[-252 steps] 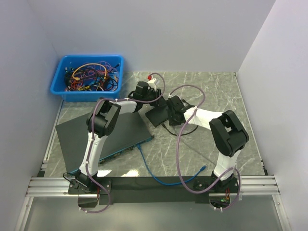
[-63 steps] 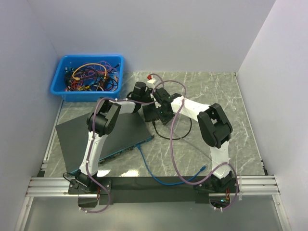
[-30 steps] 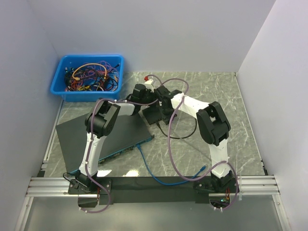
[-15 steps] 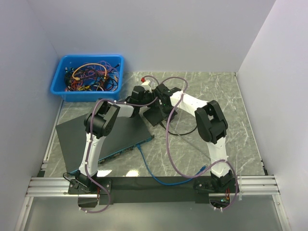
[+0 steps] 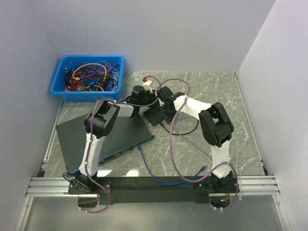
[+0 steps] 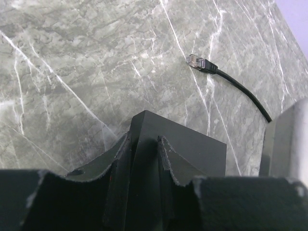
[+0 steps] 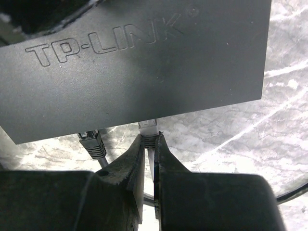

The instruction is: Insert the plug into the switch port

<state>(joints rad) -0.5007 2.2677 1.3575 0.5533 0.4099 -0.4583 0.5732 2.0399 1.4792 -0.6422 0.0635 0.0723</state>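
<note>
Black switch (image 7: 144,62), pale plug (image 7: 147,126), grey white-veined marble table (image 5: 240,125), blue bin (image 5: 86,95) of multicoloured cables (image 5: 91,74)

Table (image 5: 226,91): grey-green marble-look top with white veins, matte.
Back wall (image 5: 168,33): plain pale panel rising from the table's far edge.
Left wall (image 5: 24,106): same pale panel, closing the table's left side.
Right wall (image 5: 284,96): matching panel on the table's right side.
Rail (image 5: 48,185): aluminium frame along the table's near edge.
Bin (image 5: 57,82): blue plastic, at the table's far-left corner.
Light: soft and even, with faint shadows.
</note>
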